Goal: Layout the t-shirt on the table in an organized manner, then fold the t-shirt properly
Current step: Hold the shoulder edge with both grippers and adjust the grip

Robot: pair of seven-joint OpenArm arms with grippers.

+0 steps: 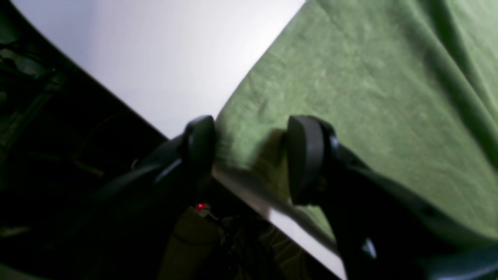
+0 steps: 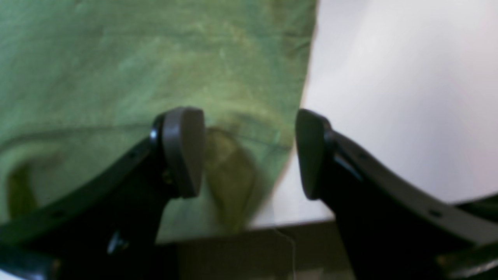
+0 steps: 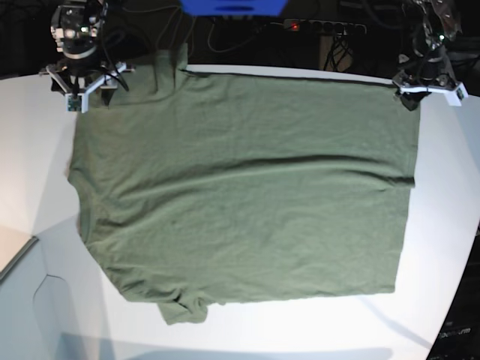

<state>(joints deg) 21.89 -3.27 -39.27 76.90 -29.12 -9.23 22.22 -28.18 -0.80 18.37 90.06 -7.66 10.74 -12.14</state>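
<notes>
The dark olive-green t-shirt [image 3: 247, 195] lies spread flat across the white table [image 3: 30, 150], with one sleeve bunched at the near edge [image 3: 184, 307]. My left gripper [image 3: 411, 96] is at the shirt's far right corner. In the left wrist view it [image 1: 253, 151] is open, its fingers [image 1: 305, 159] astride the cloth corner [image 1: 249, 132] at the table's rim. My right gripper [image 3: 81, 94] is at the far left corner. In the right wrist view it [image 2: 247, 153] is open, one finger [image 2: 183, 151] over the shirt [image 2: 116, 66] and the other over bare table [image 2: 389, 97].
The table's far edge [image 3: 300, 75] runs just behind both grippers, with dark space beyond it. A power strip with a red light [image 3: 322, 27] and a blue object [image 3: 232, 6] sit behind the table. A panel seam [image 3: 15, 255] marks the near left.
</notes>
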